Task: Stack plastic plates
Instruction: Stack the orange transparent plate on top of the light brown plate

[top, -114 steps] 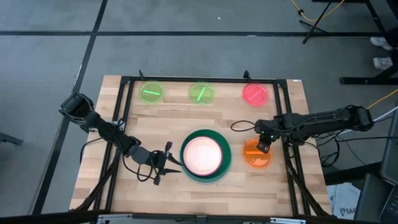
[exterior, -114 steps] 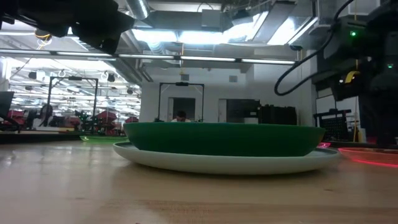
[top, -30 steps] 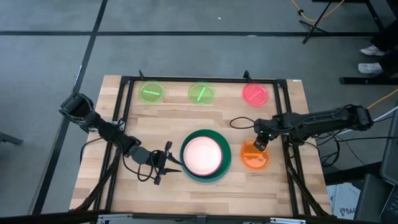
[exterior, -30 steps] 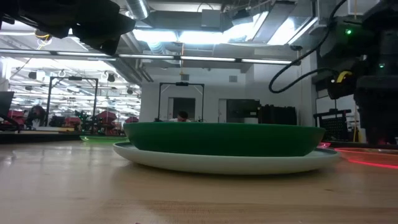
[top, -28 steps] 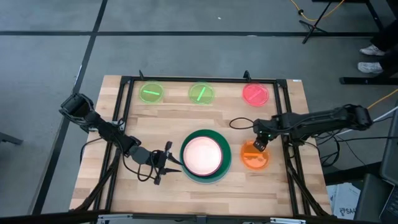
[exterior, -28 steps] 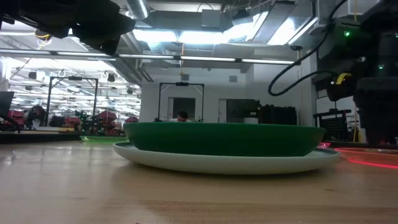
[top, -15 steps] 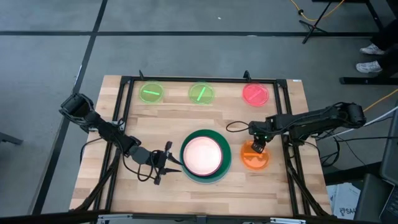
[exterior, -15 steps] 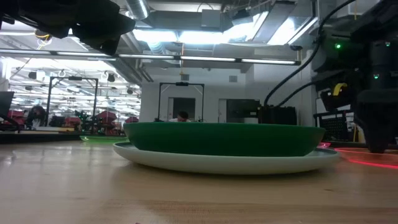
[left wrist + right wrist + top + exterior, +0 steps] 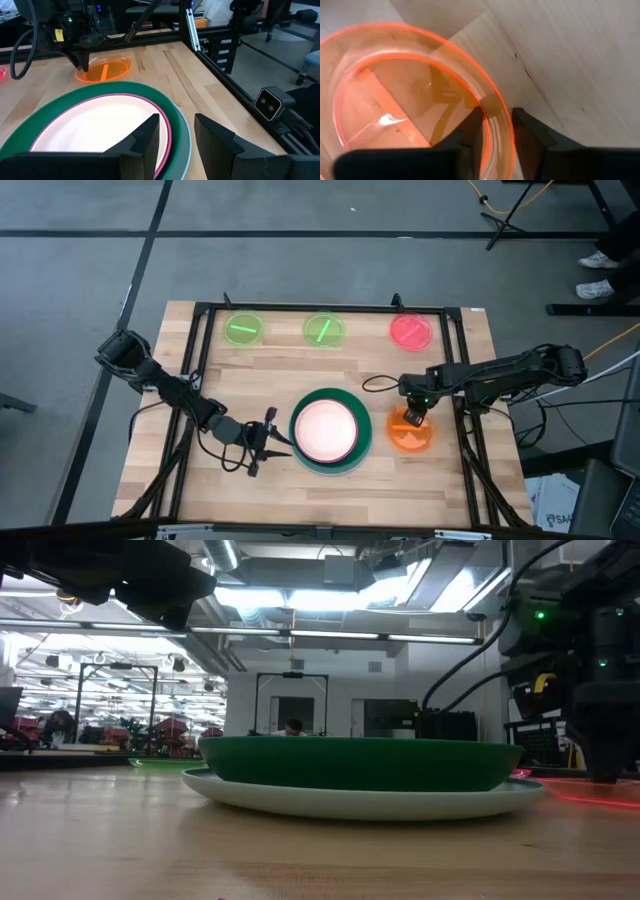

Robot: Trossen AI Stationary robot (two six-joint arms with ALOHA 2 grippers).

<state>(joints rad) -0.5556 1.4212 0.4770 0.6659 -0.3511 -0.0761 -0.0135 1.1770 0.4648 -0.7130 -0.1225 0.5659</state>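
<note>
A stack stands at the table's middle: a light blue plate (image 9: 363, 456) under a dark green one (image 9: 364, 427), a magenta rim (image 9: 167, 127) and a peach-cream plate (image 9: 325, 429) on top. An orange plate (image 9: 412, 436) lies flat to the stack's right. Two lime-green plates (image 9: 243, 330) (image 9: 323, 330) and a red-pink plate (image 9: 411, 331) lie along the far edge. My right gripper (image 9: 497, 125) is open, pointing down. One finger stands inside the orange plate's far-left rim (image 9: 496, 107) and one outside. My left gripper (image 9: 283, 442) is open and empty just left of the stack.
A black metal frame (image 9: 300, 308) runs around the work area. Bare wood lies between the stack and the far row of plates, and along the near edge. The low view looks into a room behind the table with a person far off (image 9: 292, 727).
My right gripper has gone a little toward the table's left edge and down, from over the orange plate's far part onto its far-left rim. The orange plate has shifted slightly toward the stack.
</note>
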